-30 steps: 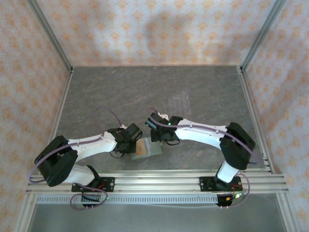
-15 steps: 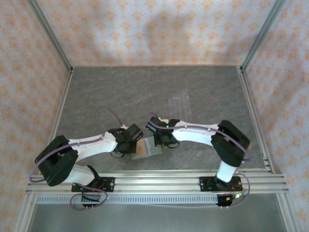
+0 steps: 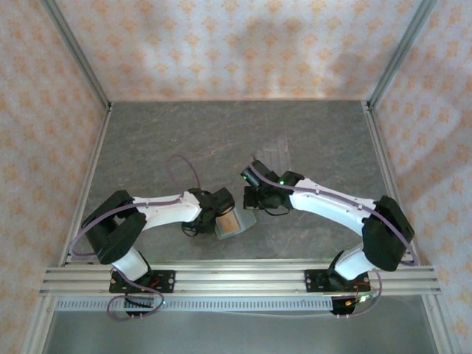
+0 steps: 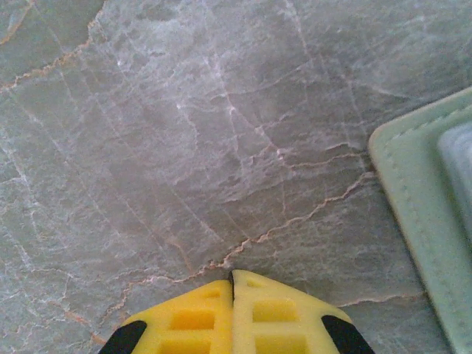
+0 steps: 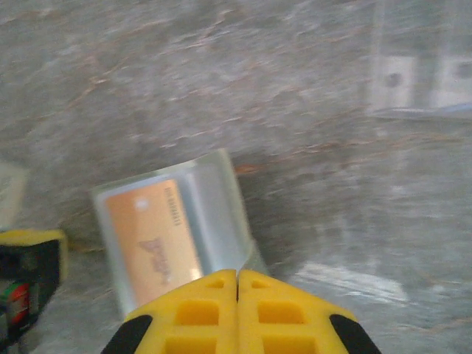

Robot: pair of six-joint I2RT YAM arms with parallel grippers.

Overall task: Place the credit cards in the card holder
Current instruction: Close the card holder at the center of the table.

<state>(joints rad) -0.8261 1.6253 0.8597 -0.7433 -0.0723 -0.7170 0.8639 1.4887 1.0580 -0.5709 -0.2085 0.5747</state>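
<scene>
The left fingers [image 4: 193, 318] are seen pressed shut with nothing between them, poised above bare grey tabletop [image 4: 184, 133]. Just to their right, a stitched corner of the sage-green card holder [image 4: 413, 214] is seen lying flat on the tabletop. The right fingers [image 5: 198, 311] are likewise closed together and empty, held well above the near edge of the holder.

From the right wrist, the card holder [image 5: 215, 210] is shown lying open, and a gold-orange card [image 5: 151, 240] is held in its pale inner pocket with its printed face up. From above, the holder [image 3: 248, 220] is found between the two wrists, near the front of the tabletop [image 3: 162, 140], with the orange card [image 3: 230, 222] visible inside it. Farther back and to the right, well apart from the holder, a clear ridged tray [image 3: 274, 157] is seen; whether anything is in it cannot be told.

Compared with a second ago, both arms are found swung to the right. The card holder is shifted slightly right and turned, and the right wrist is drawn a little farther back from it.
</scene>
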